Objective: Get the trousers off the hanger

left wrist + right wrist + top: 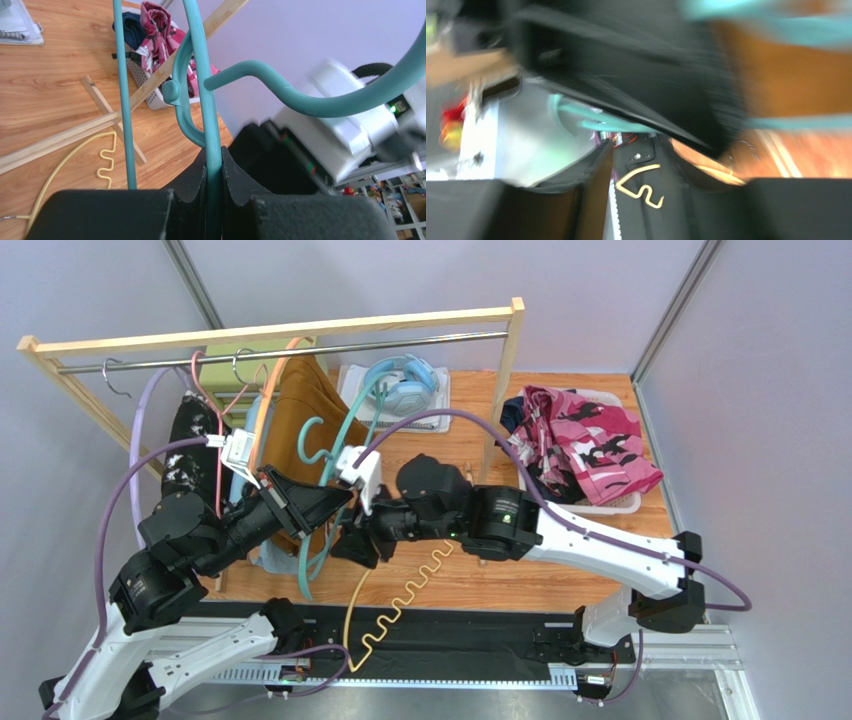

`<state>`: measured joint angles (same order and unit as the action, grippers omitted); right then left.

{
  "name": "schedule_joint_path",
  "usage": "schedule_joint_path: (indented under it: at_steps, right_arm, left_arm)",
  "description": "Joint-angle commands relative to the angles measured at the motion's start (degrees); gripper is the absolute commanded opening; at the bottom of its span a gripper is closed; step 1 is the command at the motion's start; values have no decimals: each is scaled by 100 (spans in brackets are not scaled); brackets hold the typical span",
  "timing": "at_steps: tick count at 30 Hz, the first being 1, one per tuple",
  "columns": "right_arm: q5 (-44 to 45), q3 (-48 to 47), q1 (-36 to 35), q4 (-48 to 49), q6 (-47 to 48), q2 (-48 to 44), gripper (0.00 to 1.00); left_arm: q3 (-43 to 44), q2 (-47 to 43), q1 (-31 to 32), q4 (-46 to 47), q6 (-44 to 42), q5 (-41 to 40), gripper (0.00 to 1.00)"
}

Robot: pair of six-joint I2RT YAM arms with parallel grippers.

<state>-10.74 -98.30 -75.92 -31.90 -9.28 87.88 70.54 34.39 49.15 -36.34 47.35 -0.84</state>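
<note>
Wooden rack (270, 335) is carrying mustard-brown trousers (305, 405); pink trousers (590, 435) are lying in basket (622, 508), off hanger. Left gripper (214, 170) is clamping teal hanger (202, 75) tight, steadying it. Right gripper (358, 538) is hovering beside, fingers partly apart, gripping nothing.

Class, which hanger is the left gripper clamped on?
The teal hanger, clamped in the left gripper; the yellow hanger lies on the table, the pink hanger hangs on the rail.
</note>
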Motion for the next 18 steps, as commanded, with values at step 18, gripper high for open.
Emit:
schedule_joint_path:
  at_steps: [18]
  right_arm:
    - [2111,-875,1115,746,-2939,-342,71]
  left_arm:
    - [161,129,25,-128,-745,761,0]
